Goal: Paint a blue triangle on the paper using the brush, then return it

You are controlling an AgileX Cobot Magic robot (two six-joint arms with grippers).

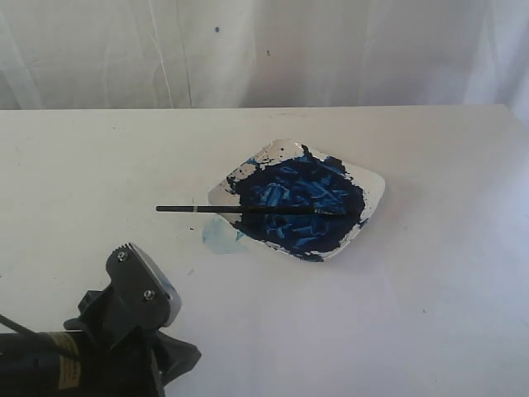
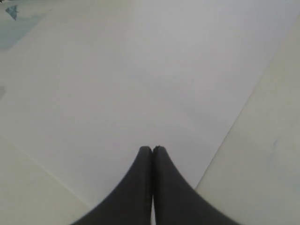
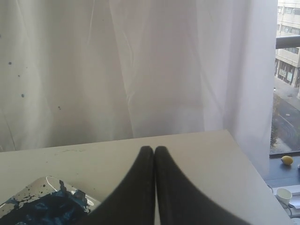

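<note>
The black-handled brush [image 1: 240, 210] lies across the white dish [image 1: 376, 186] of dark-blue paint, its handle sticking out over the dish's left rim. No gripper touches it. The white paper [image 2: 140, 84] lies under my left gripper [image 2: 152, 149], which is shut with nothing in it. The left arm [image 1: 124, 331] sits at the table's front left corner, well short of the dish. My right gripper [image 3: 154, 149] is also shut and empty, held high above the table. A small blue triangular mark shows on the paper.
A pale blue smear [image 1: 219, 238] marks the surface just left of the dish. The tabletop [image 2: 262, 164] shows beyond the paper's edges. A white curtain [image 1: 264, 50] hangs behind the table's far edge.
</note>
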